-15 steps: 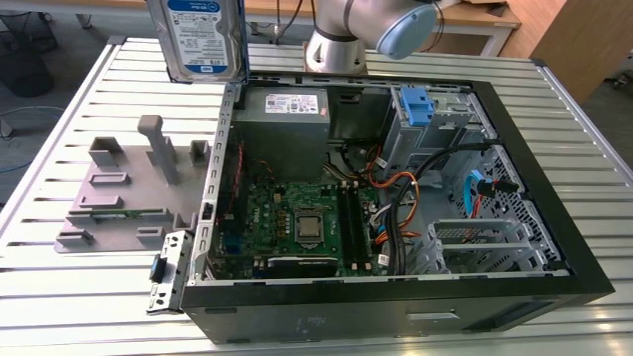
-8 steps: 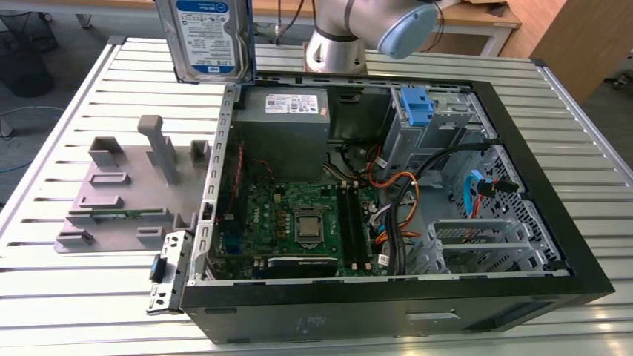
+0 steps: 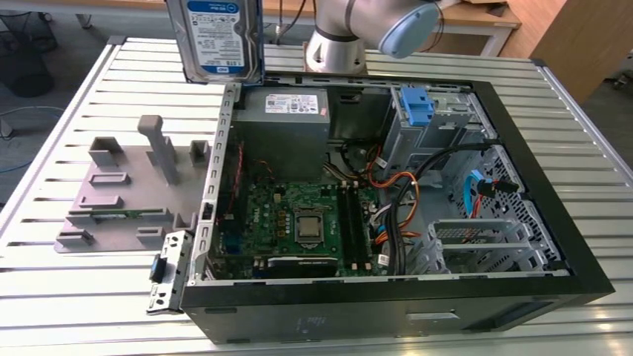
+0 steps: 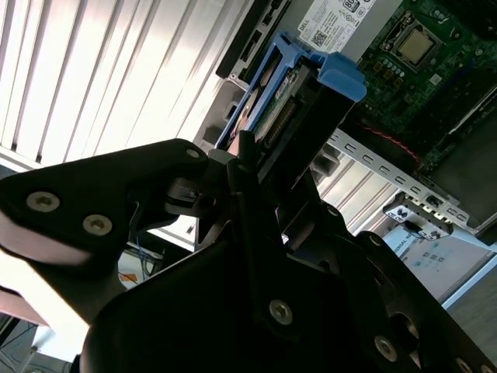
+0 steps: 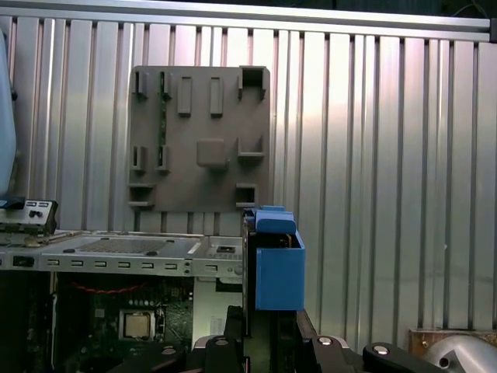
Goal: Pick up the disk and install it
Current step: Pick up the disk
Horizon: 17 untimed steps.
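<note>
The disk [image 3: 215, 37], a silver drive with a white-and-blue label, hangs upright in the air above the table's far side, just beyond the open computer case [image 3: 554, 245]. In the second wrist view my gripper [image 4: 272, 167] is shut on the disk [image 4: 291, 97], whose blue bracket and end tab stick out past the black fingers [image 4: 242, 155]. The first wrist view shows the disk [image 5: 278, 268] edge-on, rising from the gripper [image 5: 268, 338].
The case lies on its side with motherboard [image 3: 296, 222], grey power supply box [image 3: 287, 111], loose cables [image 3: 405, 200] and a metal drive bay with a blue latch [image 3: 417, 107]. A grey fixture plate [image 3: 129, 193] lies on the slatted table at the exterior view's left.
</note>
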### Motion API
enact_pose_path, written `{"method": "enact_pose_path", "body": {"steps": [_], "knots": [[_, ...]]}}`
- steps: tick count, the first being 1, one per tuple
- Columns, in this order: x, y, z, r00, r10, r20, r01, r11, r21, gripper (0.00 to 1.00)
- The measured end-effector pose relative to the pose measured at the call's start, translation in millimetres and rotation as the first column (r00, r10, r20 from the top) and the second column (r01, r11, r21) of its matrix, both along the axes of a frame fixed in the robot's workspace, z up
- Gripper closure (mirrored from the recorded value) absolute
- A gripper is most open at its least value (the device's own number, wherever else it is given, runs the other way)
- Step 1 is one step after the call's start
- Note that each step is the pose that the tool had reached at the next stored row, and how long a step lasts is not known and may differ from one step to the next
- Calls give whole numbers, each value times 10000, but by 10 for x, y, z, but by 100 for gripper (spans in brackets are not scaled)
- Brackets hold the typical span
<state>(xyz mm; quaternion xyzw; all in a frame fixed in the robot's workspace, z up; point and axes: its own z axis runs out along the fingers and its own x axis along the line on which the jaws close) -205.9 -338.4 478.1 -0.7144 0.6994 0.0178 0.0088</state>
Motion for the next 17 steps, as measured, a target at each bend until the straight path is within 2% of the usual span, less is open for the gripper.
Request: {"method": "enact_pose_path", "body": {"steps": [6, 17], "knots": [[79, -7, 0, 10000, 0, -16, 0, 10000, 0, 65], [82, -7, 22, 10000, 0, -15, 0, 10000, 1, 65]]}}
